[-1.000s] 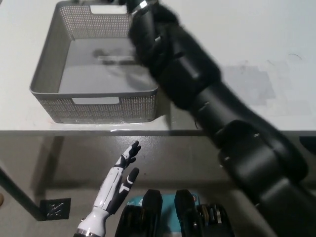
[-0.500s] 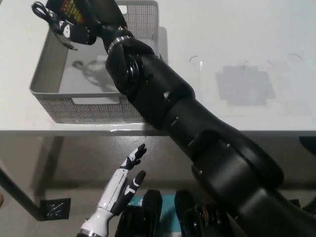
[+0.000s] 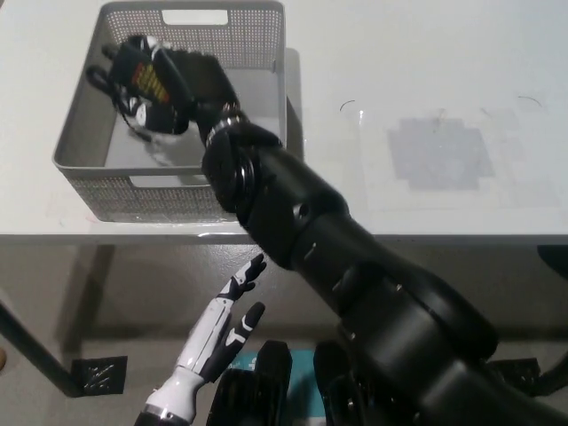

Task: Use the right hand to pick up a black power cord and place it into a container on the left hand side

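Black right hand (image 3: 155, 84) low inside grey perforated rectangular basket (image 3: 169, 191) on white table (image 3: 426, 71); fingers clenched round black power adapter with cord (image 3: 111, 89). Cord: thin, dark, bunched in loops, sticking out at hand's left side, partly hidden by hand. Judgement: pick-up and carry done; only release into basket and arm withdrawal remain. White left hand (image 3: 217, 333) idle below table edge, fingers spread, holding nothing.

No text, label or number can be read anywhere.
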Robot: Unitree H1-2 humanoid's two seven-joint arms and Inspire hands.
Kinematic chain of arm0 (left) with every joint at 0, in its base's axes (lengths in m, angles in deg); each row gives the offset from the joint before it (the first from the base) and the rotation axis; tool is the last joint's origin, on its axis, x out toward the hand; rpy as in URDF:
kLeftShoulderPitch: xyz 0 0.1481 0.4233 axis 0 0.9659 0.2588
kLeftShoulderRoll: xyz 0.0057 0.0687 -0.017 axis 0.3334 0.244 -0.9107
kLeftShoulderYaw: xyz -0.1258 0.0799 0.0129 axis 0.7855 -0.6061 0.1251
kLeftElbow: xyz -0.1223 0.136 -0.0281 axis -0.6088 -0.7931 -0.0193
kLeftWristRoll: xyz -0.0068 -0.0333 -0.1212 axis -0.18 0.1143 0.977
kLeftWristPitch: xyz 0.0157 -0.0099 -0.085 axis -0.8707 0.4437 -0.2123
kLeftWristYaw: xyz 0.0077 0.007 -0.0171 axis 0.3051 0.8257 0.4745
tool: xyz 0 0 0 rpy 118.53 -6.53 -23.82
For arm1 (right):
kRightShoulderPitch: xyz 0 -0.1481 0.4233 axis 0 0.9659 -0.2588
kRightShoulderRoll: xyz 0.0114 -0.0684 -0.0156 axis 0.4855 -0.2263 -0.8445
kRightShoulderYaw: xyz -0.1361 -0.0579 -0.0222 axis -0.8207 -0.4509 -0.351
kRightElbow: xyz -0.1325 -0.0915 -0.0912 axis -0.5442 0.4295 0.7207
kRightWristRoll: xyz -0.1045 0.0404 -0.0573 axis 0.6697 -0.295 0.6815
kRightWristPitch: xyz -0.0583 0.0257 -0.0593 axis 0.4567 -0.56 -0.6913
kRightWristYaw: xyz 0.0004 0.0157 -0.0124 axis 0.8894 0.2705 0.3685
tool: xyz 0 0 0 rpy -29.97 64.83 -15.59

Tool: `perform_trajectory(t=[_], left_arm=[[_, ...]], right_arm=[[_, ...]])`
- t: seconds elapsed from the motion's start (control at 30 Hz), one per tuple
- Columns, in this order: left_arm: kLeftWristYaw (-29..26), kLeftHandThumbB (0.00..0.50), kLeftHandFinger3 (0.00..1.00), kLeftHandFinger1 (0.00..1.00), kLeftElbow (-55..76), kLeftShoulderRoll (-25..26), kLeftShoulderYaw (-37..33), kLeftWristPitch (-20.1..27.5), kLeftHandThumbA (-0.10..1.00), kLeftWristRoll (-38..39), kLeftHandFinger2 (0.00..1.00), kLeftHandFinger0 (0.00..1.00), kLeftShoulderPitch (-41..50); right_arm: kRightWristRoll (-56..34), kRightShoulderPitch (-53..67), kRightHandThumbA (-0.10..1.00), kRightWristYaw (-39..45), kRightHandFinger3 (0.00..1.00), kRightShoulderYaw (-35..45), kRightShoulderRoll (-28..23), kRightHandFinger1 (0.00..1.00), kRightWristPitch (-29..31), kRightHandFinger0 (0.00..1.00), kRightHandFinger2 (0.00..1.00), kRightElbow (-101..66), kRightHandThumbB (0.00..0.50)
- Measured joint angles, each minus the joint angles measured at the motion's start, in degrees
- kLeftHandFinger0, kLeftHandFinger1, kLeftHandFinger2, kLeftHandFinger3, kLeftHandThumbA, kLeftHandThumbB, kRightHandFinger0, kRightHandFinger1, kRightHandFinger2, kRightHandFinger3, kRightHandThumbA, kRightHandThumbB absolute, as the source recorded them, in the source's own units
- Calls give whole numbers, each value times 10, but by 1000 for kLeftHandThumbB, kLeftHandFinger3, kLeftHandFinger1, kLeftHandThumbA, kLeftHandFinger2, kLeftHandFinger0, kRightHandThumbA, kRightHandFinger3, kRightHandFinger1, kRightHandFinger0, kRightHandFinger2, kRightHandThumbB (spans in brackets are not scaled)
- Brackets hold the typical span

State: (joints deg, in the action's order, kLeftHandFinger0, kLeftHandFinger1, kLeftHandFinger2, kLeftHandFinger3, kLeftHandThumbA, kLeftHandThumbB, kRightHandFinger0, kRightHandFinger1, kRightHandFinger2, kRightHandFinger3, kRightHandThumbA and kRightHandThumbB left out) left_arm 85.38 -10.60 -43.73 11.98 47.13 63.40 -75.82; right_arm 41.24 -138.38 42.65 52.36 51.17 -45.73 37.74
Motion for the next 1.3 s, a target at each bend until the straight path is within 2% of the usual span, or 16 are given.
perform_trajectory(t=[0.03,0.07,0.1,0.13,0.17,0.23,0.27,0.4,0.57,0.7,0.77,0.9,0.97,1.1,1.2,1.3], left_arm=[[1,330,1000,1000,0,0,0,0,993,1,1000,1000,-1],[2,342,1000,1000,0,0,0,0,998,2,1000,1000,-1],[3,349,1000,1000,0,0,0,0,1000,4,1000,1000,-2],[5,352,1000,1000,0,1,0,0,1000,5,1000,1000,-2],[5,353,1000,1000,0,1,0,0,1000,5,1000,1000,-2],[7,362,1000,1000,0,2,0,0,1000,6,1000,1000,-2],[7,370,1000,1000,0,2,0,0,1000,6,1000,1000,-2],[9,381,1000,1000,0,3,0,-1,1000,5,1000,1000,-3],[10,342,1000,1000,0,4,0,-2,1000,4,1000,1000,-3],[11,363,1000,1000,0,4,0,-2,1000,4,1000,1000,-3],[12,328,1000,1000,0,4,-1,-2,998,3,1000,1000,-3],[14,357,1000,1000,0,4,-1,-2,1000,5,1000,1000,-3],[16,366,1000,1000,0,4,-2,-2,1000,5,1000,1000,-3],[19,343,1000,1000,0,4,-2,-2,994,5,1000,1000,-4],[19,376,1000,1000,0,4,-2,-2,1000,5,1000,1000,-3],[19,364,1000,1000,0,4,-2,-2,1000,4,1000,1000,-3]], right_arm=[[0,2,-100,0,444,-1,1,11,0,0,208,1,250],[0,3,-100,1,586,-1,2,33,0,0,286,2,187],[0,4,193,2,1000,-2,2,513,0,365,837,4,127],[-1,4,512,4,1000,-2,2,1000,0,839,1000,5,245],[-1,4,763,7,1000,-2,2,1000,-1,1000,1000,6,384],[0,1,925,34,1000,-5,1,1000,-16,1000,1000,11,481],[0,0,1000,42,1000,-7,1,1000,-21,1000,1000,12,499],[-1,-5,1000,86,1000,-11,-3,1000,-47,1000,1000,10,500],[-1,-8,1000,112,1000,-11,-12,1000,-61,1000,1000,1,500],[-2,-8,1000,121,1000,-10,-21,1000,-62,1000,1000,-6,500],[-3,-7,1000,125,1000,-9,-27,1000,-63,1000,1000,-16,500],[-11,-5,1000,125,1000,2,-33,1000,-62,1000,1000,-38,500],[-22,-1,1000,127,1000,19,-39,1000,-60,1000,1000,-69,500],[-36,1,1000,135,1000,45,-56,1000,-61,1000,1000,-150,500],[-46,6,1000,140,1000,63,-68,1000,-63,1000,1000,-206,480],[-60,21,1000,149,1000,87,-84,1000,-68,1000,1000,-287,500]])
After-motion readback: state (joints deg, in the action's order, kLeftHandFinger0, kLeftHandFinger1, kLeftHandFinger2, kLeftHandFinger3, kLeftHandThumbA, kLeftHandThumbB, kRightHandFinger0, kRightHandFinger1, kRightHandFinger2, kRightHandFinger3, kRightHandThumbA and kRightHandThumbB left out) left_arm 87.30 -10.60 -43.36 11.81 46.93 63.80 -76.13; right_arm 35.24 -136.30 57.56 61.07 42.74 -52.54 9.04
